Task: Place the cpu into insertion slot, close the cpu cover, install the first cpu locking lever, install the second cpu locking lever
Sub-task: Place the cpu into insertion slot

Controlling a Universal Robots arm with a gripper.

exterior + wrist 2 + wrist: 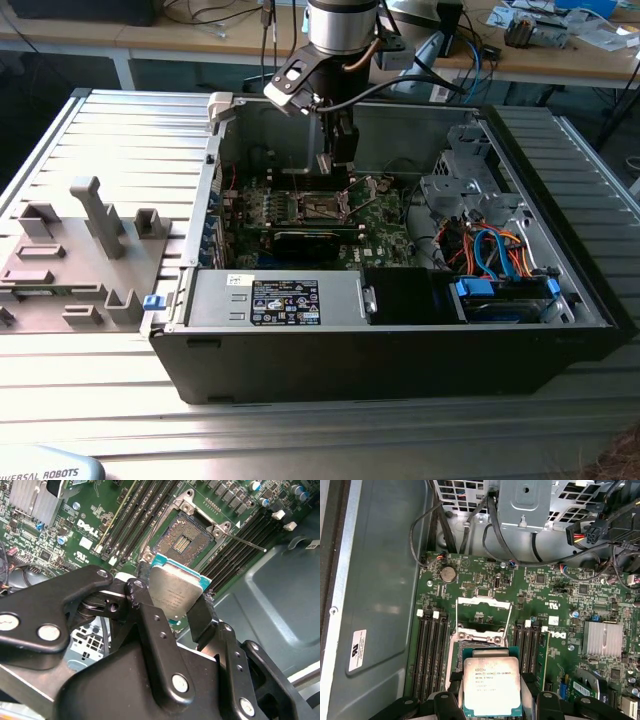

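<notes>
exterior view: an open computer case (400, 360) is lying on its side on a ribbed table (130, 130). it is holding the green motherboard (385, 215), a power supply (285, 300) along the near wall, and a drive cage (470, 185) with blue and orange cables at the exterior view's right. the gripper (340, 172) is hanging inside the case over the motherboard, just above the insertion slot (322, 207). a grey fixture tray (60, 270) is sitting outside the case at the exterior view's left.

second wrist view: the jaws are pinching the cpu (175, 592) by two opposite edges, with black fingers (150, 615) pressing on either side. the cpu is hovering near one corner of the insertion slot (182, 542), not seated. the slot is showing its bare contact field. a thin locking lever (245, 542) is sticking out beside it, and memory slots (135, 515) are running alongside.

first wrist view: the cpu (491, 685) is sitting between the jaws, metal top up, partly overlapping the insertion slot (479, 641). the cpu cover (484, 602) is standing flipped open beyond the slot.
</notes>
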